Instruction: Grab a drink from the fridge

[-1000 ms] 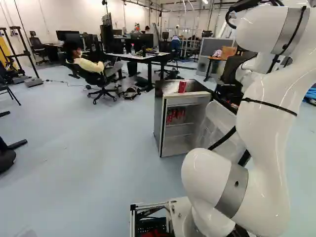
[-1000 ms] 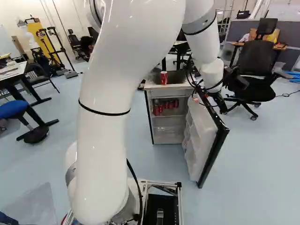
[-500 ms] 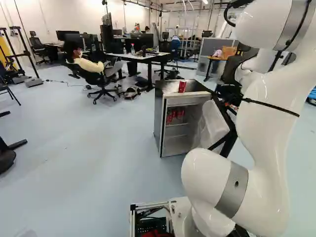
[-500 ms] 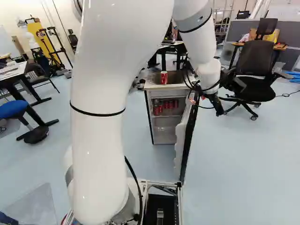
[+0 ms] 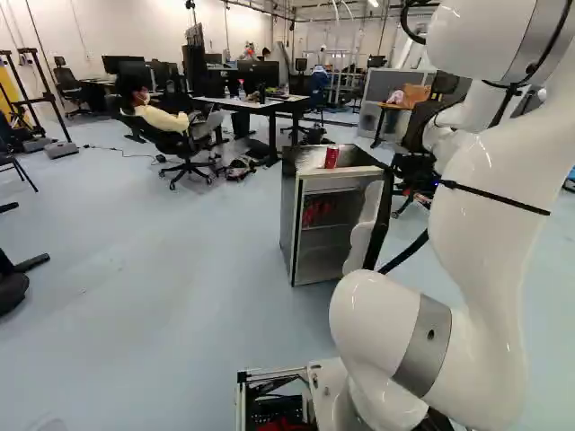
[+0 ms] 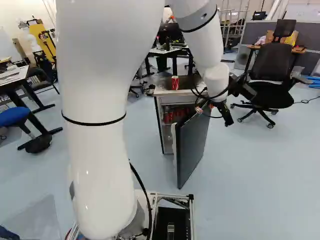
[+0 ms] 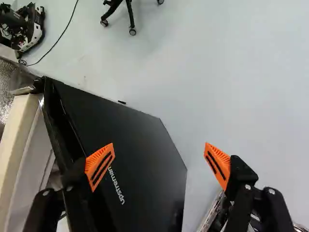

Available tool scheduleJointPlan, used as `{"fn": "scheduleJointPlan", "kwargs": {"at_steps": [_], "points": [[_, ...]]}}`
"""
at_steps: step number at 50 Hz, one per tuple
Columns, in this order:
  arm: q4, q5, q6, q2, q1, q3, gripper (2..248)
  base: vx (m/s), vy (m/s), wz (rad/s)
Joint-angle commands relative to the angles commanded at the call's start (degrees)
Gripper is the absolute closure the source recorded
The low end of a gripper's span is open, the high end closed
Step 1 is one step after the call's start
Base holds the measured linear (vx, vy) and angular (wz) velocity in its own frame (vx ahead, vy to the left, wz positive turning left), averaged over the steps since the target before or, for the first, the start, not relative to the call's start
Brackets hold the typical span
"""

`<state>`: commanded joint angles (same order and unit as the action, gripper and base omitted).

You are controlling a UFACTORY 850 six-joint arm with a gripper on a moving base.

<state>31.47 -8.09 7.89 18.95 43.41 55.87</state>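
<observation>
Red can [image 6: 175, 83] upright atop fridge [image 5: 289, 215]; black door [image 6: 195, 145] ajar; jaws spread wide.

One word can be read clearly: "upstreman". It is a small inscription [image 7: 117, 186] in pale, lower-case letters, all in one single line. It stands on the black outer face of the fridge door [image 7: 140, 150], which is on the near right side of the fridge [image 5: 290, 220]. On the red can [image 6: 175, 83], which stands on top of the fridge, there are white marks, but they are too small for reading. Farther down, inside the fridge, the red cans [image 6: 167, 118] are partly hidden, and their labels also I cannot read.
</observation>
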Motion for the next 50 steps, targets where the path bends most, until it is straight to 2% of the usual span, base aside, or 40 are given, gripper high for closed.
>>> {"fn": "scheduleJointPlan", "kwargs": {"at_steps": [9,29,50], "points": [[-4.0,0.0,0.0,-2.1,-0.8,-2.6,3,0.0,0.0,0.0],[-15.8,0.0,0.0,-6.6,-2.8,-8.1,3,0.0,0.0,0.0],[-28.4,0.0,0.0,-10.2,-6.0,-12.3,3,0.0,0.0,0.0]]}}
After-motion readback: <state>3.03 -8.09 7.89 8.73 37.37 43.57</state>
